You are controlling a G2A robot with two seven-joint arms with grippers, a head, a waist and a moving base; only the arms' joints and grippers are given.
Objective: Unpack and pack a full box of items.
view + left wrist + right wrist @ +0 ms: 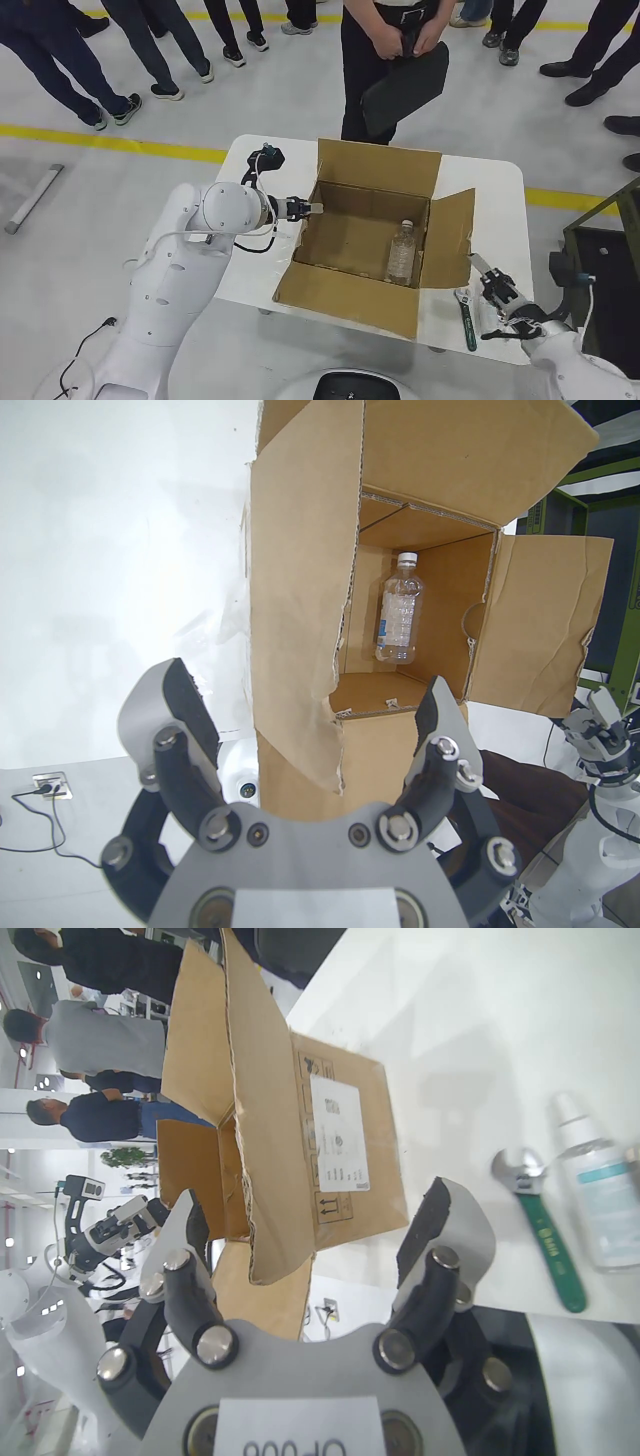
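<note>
One brown cardboard box (345, 290), its four flaps folded open, was seen from above on the white table (250, 275). A clear plastic bottle with a white cap (401, 253) was laid on the box floor, close to the wall on the robot's right. The left gripper (312, 208) was held just outside the box's left wall, at rim height. The right gripper (480, 270) was placed near the box's right flap, and a green-handled adjustable wrench (466, 318) was laid on the table beside the box's near right corner.

From the left wrist, the left gripper (310, 690) was shown with its fingers spread wide and nothing between them, pointed across the box (300, 575) at the bottle (398, 615) inside. The right gripper (602, 720) was caught beyond the box's far flap.

From the right wrist, the right gripper (315, 1203) was likewise shown parted and empty, aimed at the labelled outer wall of the box (345, 1153). The wrench (545, 1238) was seen just beside the box, with a small clear bottle with a white nozzle cap (592, 1208) laid alongside it, farther from the box. The left gripper (125, 1220) was visible past the box's opposite side.
</note>
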